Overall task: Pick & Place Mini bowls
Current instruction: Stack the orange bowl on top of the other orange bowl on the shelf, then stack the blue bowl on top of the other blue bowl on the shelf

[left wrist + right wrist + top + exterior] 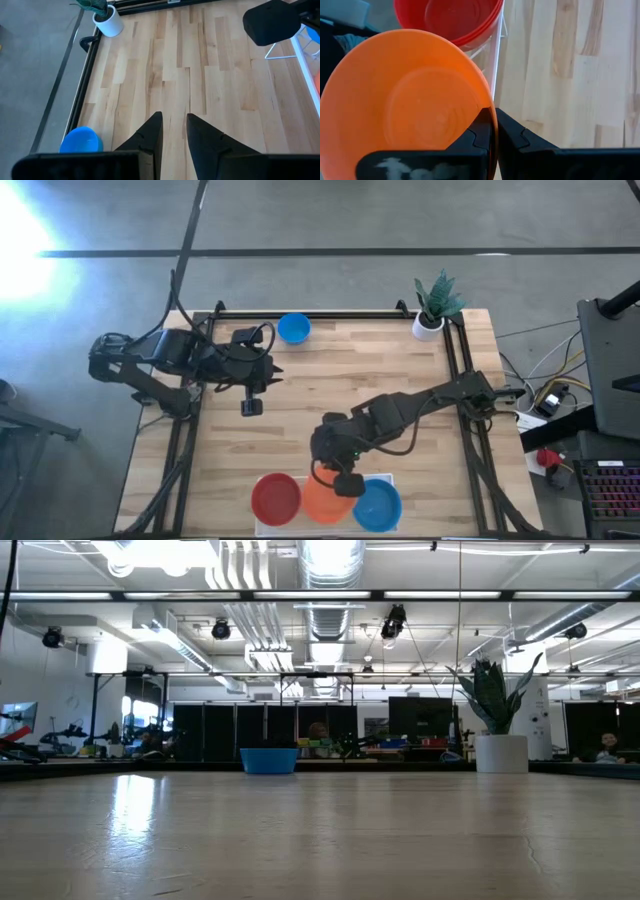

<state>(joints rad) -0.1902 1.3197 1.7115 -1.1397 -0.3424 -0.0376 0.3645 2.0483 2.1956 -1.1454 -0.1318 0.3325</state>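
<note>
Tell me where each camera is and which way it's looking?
High view: above the table, looking straight down; both arms show, the left gripper open, the right gripper at the tray.
Low view: at tabletop height, looking level across to the far blue bowl and potted plant; no arm shows.
Left wrist view: on the left arm, looking past its own open fingers across the wood.
Right wrist view: on the right arm, its fingers pinching the orange bowl rim.
Shared: high, low and left wrist views all show that far blue bowl.
</note>
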